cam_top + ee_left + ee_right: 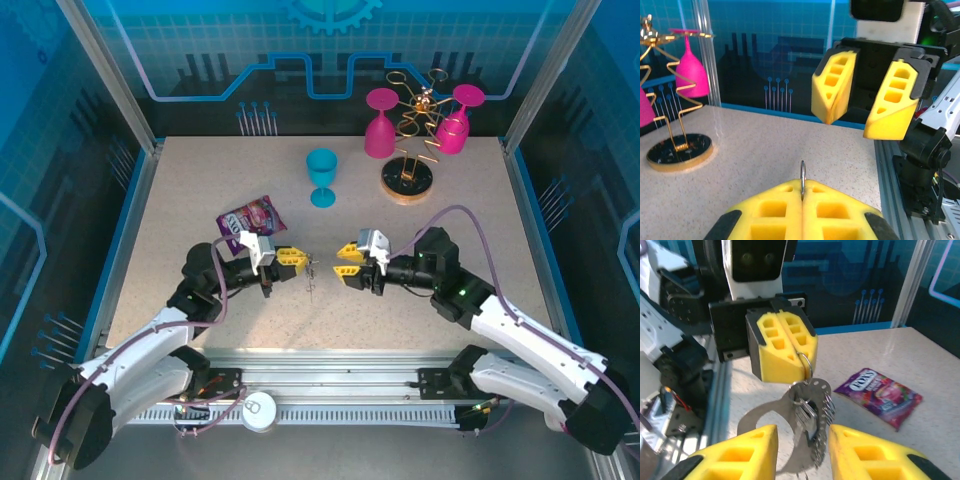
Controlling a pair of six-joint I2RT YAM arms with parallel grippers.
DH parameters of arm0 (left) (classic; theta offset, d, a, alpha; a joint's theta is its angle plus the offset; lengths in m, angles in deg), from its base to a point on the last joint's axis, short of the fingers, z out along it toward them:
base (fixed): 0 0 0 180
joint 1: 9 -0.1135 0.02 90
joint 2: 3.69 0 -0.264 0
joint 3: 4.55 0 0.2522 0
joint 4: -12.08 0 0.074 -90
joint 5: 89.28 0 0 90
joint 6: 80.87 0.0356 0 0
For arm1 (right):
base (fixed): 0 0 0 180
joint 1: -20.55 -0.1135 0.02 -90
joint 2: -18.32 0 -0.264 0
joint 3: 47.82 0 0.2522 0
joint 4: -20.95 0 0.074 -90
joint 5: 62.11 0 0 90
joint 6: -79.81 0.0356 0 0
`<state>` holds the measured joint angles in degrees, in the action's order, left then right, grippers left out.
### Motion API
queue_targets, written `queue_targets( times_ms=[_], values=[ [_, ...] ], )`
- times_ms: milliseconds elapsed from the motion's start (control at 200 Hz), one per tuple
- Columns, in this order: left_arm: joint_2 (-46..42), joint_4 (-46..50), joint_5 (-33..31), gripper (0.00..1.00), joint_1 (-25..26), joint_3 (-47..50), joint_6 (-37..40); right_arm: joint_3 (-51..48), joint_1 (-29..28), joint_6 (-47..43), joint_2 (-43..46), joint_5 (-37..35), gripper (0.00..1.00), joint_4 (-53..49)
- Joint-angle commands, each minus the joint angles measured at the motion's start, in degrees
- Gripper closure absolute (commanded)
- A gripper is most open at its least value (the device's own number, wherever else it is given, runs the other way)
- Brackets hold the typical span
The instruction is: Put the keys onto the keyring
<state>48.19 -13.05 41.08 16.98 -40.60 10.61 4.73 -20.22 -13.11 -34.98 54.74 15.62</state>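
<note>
left gripper (298, 258) holding the silver oval metal keyring (805, 407) up in front of the right gripper (344, 261)
the left gripper's yellow foam fingers (782, 347) are pressed fully together, pinching one small silver ring (802, 175) at the top of the keyring, so the loop and its row of little metal rings hang below the fingertips, over the speckled beige table (420, 200); the right gripper's yellow fingers (740, 457) stand wide apart and grip nothing, short of the hanging loop, and do not touch it; a small dark piece hangs within the loop, too blurred to identify as the key; a purple foil snack packet (879, 395) lies flat on the table beside the keyring
</note>
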Motion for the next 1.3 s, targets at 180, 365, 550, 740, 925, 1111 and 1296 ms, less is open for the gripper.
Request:
queue_targets(
  times_ms=[180,365,550,740,925,1111,1296],
  values=[
    [0.8,-6.8,4.3,1.00,0.7,1.1,2.6,0.5,-0.7,9.8,-6.4,6.6,0.69,13.2],
    [0.9,-6.7,4.8,1.00,1.1,1.0,2.6,2.2,-1.7,9.7,-9.5,8.2,0.68,13.5],
    [0.9,-6.8,4.8,1.00,1.3,1.1,2.7,3.0,-2.0,10.4,-11.4,8.3,0.69,15.0],
    [0.9,-6.9,4.8,1.00,1.3,1.3,2.6,3.1,-2.3,11.6,-12.7,7.9,0.76,17.2],
    [0.7,-7.2,4.9,1.00,1.4,1.4,2.4,3.3,-2.4,11.4,-13.5,8.0,0.83,17.3],
    [0.7,-7.5,5.1,1.00,1.6,1.3,2.2,3.6,-2.5,11.2,-14.2,8.8,0.89,17.3],
    [0.7,-7.6,5.1,1.00,1.8,1.2,2.0,4.6,-2.4,10.4,-14.6,11.6,1.00,15.5]
  ],
)
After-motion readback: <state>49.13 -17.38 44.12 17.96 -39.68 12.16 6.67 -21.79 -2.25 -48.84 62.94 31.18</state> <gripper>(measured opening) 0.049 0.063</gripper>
